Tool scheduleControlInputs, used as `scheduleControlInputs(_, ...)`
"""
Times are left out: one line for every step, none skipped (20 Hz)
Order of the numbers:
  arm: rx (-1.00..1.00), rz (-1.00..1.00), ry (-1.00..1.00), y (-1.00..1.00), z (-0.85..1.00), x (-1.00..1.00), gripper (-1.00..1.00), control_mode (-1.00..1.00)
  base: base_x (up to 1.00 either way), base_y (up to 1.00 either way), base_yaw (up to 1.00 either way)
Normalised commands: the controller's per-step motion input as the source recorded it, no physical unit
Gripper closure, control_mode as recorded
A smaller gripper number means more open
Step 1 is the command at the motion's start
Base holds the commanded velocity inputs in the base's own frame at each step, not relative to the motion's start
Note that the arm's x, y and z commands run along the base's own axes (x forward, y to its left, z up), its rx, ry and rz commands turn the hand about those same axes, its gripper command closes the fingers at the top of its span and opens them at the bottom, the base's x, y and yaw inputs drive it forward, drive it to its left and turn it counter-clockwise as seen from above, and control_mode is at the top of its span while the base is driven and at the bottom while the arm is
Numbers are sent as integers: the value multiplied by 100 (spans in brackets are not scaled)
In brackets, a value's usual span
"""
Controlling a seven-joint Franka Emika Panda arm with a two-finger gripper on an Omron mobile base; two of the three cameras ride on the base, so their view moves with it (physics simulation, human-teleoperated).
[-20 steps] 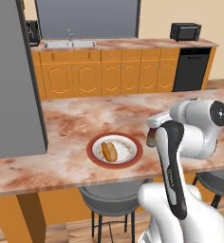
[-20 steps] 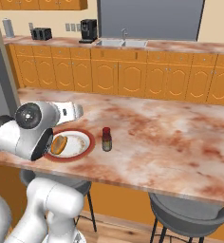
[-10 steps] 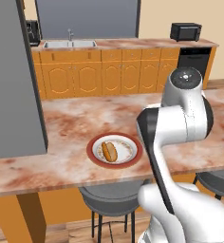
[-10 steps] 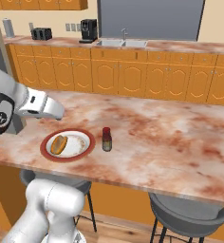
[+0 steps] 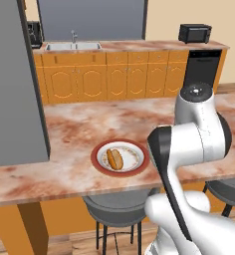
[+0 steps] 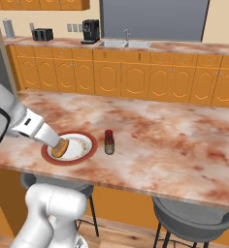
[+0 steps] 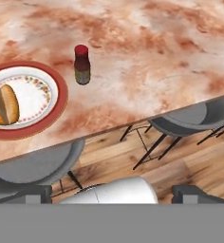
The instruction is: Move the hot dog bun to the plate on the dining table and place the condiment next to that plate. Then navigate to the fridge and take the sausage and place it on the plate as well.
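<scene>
While the arm is folded back above the near edge of the dining table (image 6: pixel 150 140), the gripper (image 7: pixel 106 198) looks down from above onto the table edge and the stools. Its two dark finger tips (image 7: pixel 192 193) stand wide apart at the bottom of the hand view, with nothing between them, so the hand is spread and holds nothing.

Seen from the hand, the plate (image 7: pixel 57 99) with the red rim lies far up and to the left, on the table top. The hot dog bun (image 7: pixel 4 104) rests on the pale centre of this plate, toward its left side, with the split along its length. The condiment (image 7: pixel 82 64) stands upright just beside the right rim of the plate, apart from it by a narrow strip of stone; its red cap points up. Both things are well away from the finger tips.

Below the table edge, directly ahead of the hand, a grey stool (image 7: pixel 190 118) stands on the wooden floor (image 7: pixel 133 156), and another grey stool (image 7: pixel 35 166) is under the plate side.

In the right base view the gripper's white hand crosses in front of the plate's upper left part.
</scene>
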Motion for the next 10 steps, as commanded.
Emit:
scheduleControlInputs(8, 2, 0, 0, -38, 8, -100, -100, 0, 0, 0)
scheduleControlInputs(11, 7, 0, 0, -38, 20, -100, -100, 0, 0, 0)
scheduleControlInputs(10, 11, 0, 0, -44, 19, -100, -100, 0, 0, 0)
scheduleControlInputs(9, 13, 3, 0, -45, 23, -100, -100, 0, 0, 0)
scheduleControlInputs(7, 15, 5, 0, -39, 25, -100, -100, 0, 0, 0)
scheduleControlInputs(2, 13, 8, 3, -26, 21, -100, -100, 0, 0, 0)
scheduleControlInputs(0, 7, 9, 9, -21, 10, -100, -100, 0, 0, 0)
scheduleControlInputs(0, 0, 0, 0, 0, 0, -100, 100, 0, 4, 2)
scheduleControlInputs(0, 0, 0, 0, 0, 0, -100, 100, -28, 1, 3)
scheduleControlInputs(0, 0, 0, 0, 0, 0, -100, 100, -70, 0, 7)
